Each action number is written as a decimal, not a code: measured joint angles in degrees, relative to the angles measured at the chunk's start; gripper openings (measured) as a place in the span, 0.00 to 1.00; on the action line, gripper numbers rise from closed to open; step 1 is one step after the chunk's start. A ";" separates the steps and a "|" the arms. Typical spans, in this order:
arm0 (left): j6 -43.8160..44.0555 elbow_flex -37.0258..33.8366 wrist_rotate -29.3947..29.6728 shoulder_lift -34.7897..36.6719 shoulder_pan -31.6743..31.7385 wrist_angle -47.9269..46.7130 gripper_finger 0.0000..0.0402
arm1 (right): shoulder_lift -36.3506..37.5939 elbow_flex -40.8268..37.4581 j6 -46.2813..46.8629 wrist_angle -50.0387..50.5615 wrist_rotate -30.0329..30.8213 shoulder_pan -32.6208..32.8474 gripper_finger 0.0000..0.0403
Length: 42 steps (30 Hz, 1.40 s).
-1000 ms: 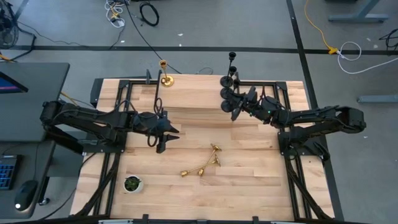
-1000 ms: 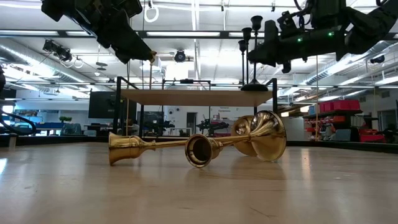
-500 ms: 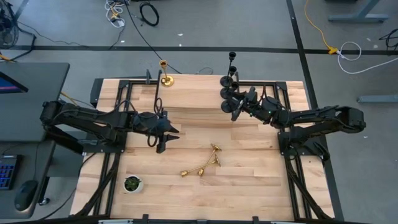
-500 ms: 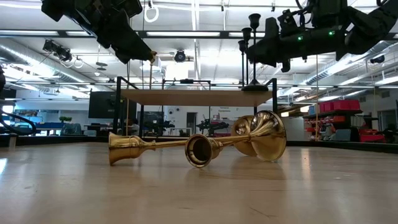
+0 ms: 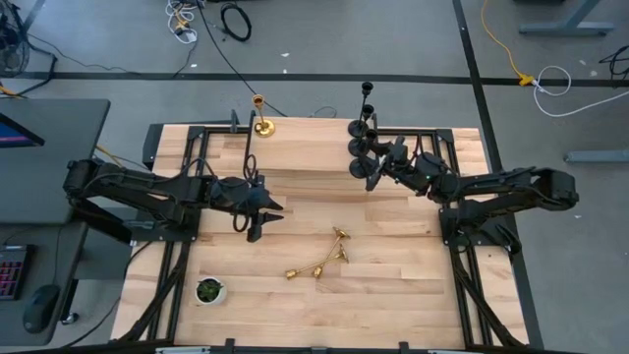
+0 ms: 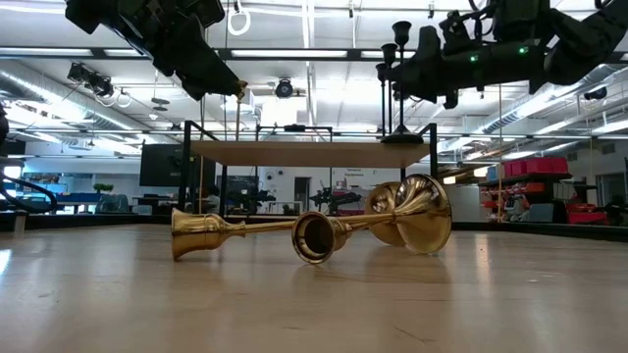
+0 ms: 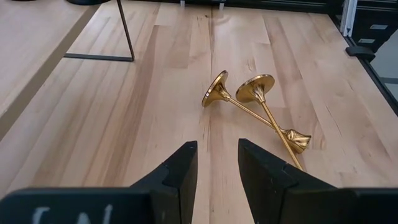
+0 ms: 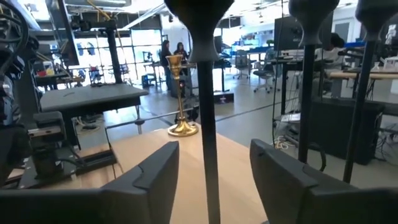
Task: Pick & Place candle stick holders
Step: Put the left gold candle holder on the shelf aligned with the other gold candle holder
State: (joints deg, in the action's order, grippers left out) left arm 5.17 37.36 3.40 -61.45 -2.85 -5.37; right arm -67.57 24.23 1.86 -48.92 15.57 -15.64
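Note:
On the raised wooden shelf (image 5: 305, 152) at the table's far side, one gold candle stick holder (image 5: 261, 118) stands at the left end. Three black ones stand on their bases at the right end. My right gripper (image 5: 381, 165) is open and level, its fingers on either side of the nearest black holder's stem (image 8: 208, 137) without touching it. Two gold holders (image 5: 319, 258) lie crossed on their sides on the table. My left gripper (image 7: 217, 165) hangs open above the table, left of them, with nothing between its fingers.
A small white pot with a green plant (image 5: 208, 290) stands near the table's front left. The other two black holders (image 8: 308, 93) stand close beside my right gripper. The shelf's dark metal legs (image 7: 127, 37) stand on the table. Bare wood lies around the fallen gold holders.
My right gripper has opened and let go of the black holder's stem. The holder stays upright on the shelf among the other black ones. My left arm has kept still.

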 joint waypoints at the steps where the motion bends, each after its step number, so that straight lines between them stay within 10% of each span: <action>1: 0.02 0.00 0.00 0.00 0.00 0.00 0.29 | 0.26 0.00 -0.52 0.05 0.00 0.00 0.51; 30: 0.66 -0.33 0.00 0.00 -0.02 -0.46 0.29 | 20.13 0.07 -2.73 26.66 -1.65 3.64 0.55; 42: 0.66 -0.37 0.00 0.00 0.00 -0.45 0.29 | 20.48 0.07 1.28 29.35 -14.04 15.57 0.55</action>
State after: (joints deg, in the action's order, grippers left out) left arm 5.82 36.99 3.40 -61.45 -2.85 -5.81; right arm -47.09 24.29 3.14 -19.56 1.53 -0.07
